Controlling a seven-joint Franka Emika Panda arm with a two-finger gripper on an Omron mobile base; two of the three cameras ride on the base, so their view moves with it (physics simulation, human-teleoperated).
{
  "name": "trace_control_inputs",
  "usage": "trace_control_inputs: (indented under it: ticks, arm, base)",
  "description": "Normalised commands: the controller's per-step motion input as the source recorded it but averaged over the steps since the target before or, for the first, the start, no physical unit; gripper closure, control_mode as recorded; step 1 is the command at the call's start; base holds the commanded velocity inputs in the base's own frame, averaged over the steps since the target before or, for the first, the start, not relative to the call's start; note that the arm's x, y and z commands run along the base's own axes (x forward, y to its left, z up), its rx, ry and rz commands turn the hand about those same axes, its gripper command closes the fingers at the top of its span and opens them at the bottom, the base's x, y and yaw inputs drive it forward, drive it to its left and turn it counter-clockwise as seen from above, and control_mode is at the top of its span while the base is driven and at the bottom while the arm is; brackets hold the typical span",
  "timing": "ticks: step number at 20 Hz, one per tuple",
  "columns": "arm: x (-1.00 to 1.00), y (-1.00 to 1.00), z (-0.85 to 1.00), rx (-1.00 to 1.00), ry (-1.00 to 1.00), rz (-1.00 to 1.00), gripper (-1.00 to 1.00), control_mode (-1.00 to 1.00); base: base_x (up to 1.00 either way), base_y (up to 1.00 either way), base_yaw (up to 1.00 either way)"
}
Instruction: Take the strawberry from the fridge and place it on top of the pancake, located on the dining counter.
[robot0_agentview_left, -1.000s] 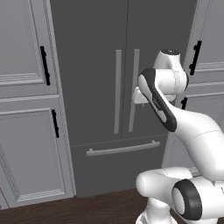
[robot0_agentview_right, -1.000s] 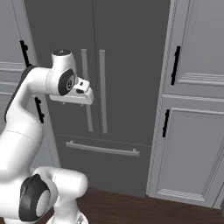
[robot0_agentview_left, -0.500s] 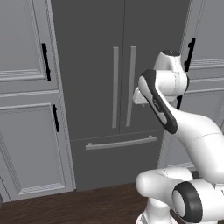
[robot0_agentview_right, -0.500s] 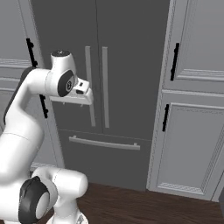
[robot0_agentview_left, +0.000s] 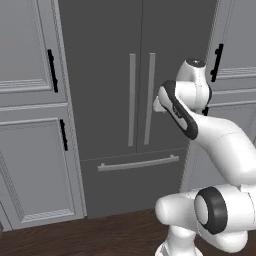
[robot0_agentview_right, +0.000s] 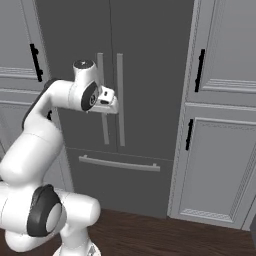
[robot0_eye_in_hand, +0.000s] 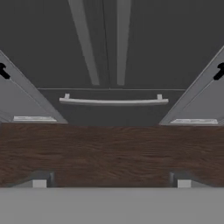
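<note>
Approach to the closed fridge

The gripper (robot0_agentview_right: 111, 101), jaws spread and empty, sits left of frame centre before the fridge (robot0_agentview_right: 145, 60); its doors are shut, so the strawberry presumably lies hidden inside. Next: grasp a door handle (robot0_agentview_right: 120, 100).

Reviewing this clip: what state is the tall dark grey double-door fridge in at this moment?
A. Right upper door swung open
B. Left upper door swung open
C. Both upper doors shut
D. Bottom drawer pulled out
C. In the left base view, the tall dark grey double-door fridge shows both doors flush, its two long vertical grey bar handles side by side, and the bottom drawer closed.
</note>
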Motion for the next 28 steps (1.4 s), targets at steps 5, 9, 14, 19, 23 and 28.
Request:
trace_control_inputs:
  ticks: [5, 9, 14, 19, 23, 28]
  arm:
    - [0.76, -0.02, 0.00, 0.00, -0.09, -0.09, -1.00, -1.00]
    - [0.74, 0.05, 0.04, 0.00, -0.18, -0.06, -1.00, -1.00]
    - [0.53, 0.00, 0.09, 0.00, -0.27, -0.01, -1.00, -1.00]
    - [0.52, -0.05, 0.16, 0.00, -0.10, 0.00, -1.00, -1.00]
    - [0.58, -0.03, 0.12, 0.00, 0.00, 0.00, -1.00, -1.00]
    - [0.57, -0.13, 0.00, 0.01, 0.01, 0.01, -1.00, -1.00]
  base:
    - [0.00, 0.00, 0.00]
    - [0.00, 0.00, 0.00]
    - [0.00, 0.00, 0.00]
    - [0.00, 0.00, 0.00]
    - [0.00, 0.00, 0.00]
    - [0.00, 0.00, 0.00]
